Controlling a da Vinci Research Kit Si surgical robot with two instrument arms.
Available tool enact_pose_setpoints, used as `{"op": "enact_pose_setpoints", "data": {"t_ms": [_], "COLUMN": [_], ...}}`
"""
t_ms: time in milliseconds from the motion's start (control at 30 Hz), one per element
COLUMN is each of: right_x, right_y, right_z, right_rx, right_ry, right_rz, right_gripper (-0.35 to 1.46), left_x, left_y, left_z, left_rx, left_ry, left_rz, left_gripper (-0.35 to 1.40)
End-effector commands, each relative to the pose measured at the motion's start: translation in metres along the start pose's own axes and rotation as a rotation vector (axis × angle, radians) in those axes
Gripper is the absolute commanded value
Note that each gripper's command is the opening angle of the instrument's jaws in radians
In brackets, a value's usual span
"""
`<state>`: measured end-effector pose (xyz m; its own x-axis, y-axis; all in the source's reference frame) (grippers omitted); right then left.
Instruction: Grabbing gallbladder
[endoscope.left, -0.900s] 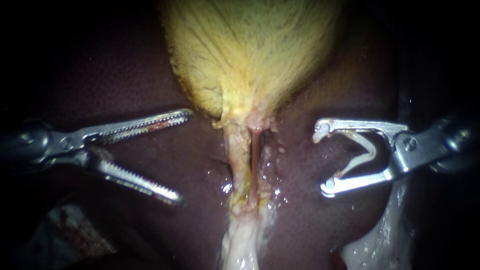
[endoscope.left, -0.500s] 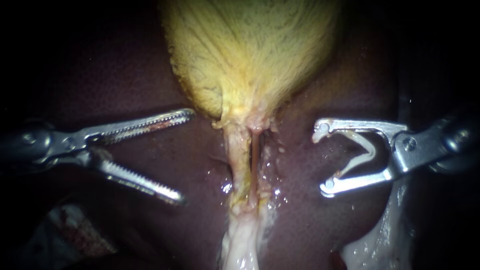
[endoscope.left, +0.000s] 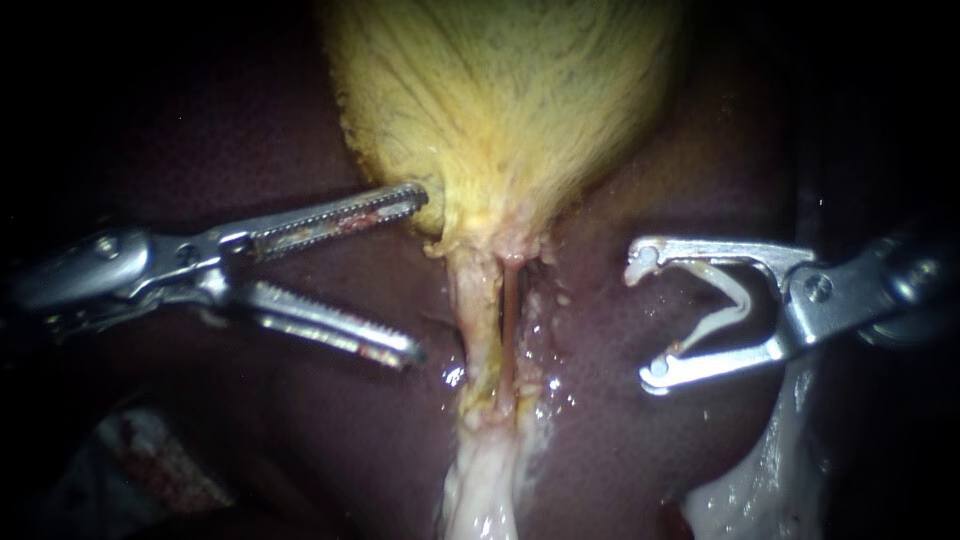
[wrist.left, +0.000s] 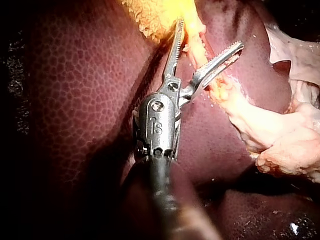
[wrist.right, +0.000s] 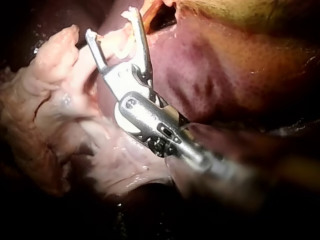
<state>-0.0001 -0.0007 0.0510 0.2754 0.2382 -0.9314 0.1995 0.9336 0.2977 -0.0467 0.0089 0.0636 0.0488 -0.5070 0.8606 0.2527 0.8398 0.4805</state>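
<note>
Upper middle of the endoscope view: the gallbladder (endoscope.left: 500, 110), yellow, lies on the dark liver (endoscope.left: 620, 440) and narrows to two thin tubes (endoscope.left: 476, 310) that run down side by side
Left instrument (endoscope.left: 418, 272): comes in nearly level from the left, jaws spread; the upper jaw's tip touches the gallbladder's lower left edge, the lower jaw lies over the liver with its tip short of the tubes
Right instrument (endoscope.left: 643, 318): comes in from the right, well apart from the tubes, jaws wide and holding a white clip (endoscope.left: 728, 300), one leg along each jaw
Only in the left wrist view: the left instrument (wrist.left: 209, 34) seen from behind, one jaw along the rim of the gallbladder (wrist.left: 145, 15), the tubes (wrist.left: 194, 35) seeming to pass through the gap between the jaws; whether the second jaw touches them I cannot tell; the liver (wrist.left: 75, 100) shows a fine mesh pattern
Only in the right wrist view: the right instrument (wrist.right: 111, 22) stands just beside lumpy pale tissue (wrist.right: 45, 110), which the endoscope shows only as a strip at its lower right; the clip is hard to make out there
Since 0.9 s ago: the left instrument has moved towards the gallbladder, its upper jaw then just short of it; the right instrument has not shifted
</note>
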Motion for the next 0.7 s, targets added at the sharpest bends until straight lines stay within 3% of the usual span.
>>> {"op": "enact_pose_setpoints", "data": {"t_ms": [33, 200, 500, 700], "right_x": [0.0000, 0.0000, 0.0000, 0.0000], "right_y": [0.0000, 0.0000, 0.0000, 0.0000], "right_z": [0.0000, 0.0000, 0.0000, 0.0000], "right_rx": [0.000, 0.000, 0.003, 0.003], "right_ry": [0.000, 0.000, 0.001, 0.001], "right_rz": [0.000, 0.000, 0.000, 0.000], "right_gripper": [0.60, 0.60, 0.60, 0.59], "left_x": [0.0002, 0.0006, 0.0012, 0.0013], "left_y": [0.0003, 0.0010, 0.0007, 0.0008], "left_z": [0.0001, 0.0007, 0.0021, 0.0027], "left_rx": [-0.004, -0.011, -0.023, -0.029], "left_ry": [0.003, 0.015, 0.038, 0.047], "left_rz": [-0.005, -0.028, -0.076, -0.076], "left_gripper": [0.83, 0.80, 0.68, 0.61]}}
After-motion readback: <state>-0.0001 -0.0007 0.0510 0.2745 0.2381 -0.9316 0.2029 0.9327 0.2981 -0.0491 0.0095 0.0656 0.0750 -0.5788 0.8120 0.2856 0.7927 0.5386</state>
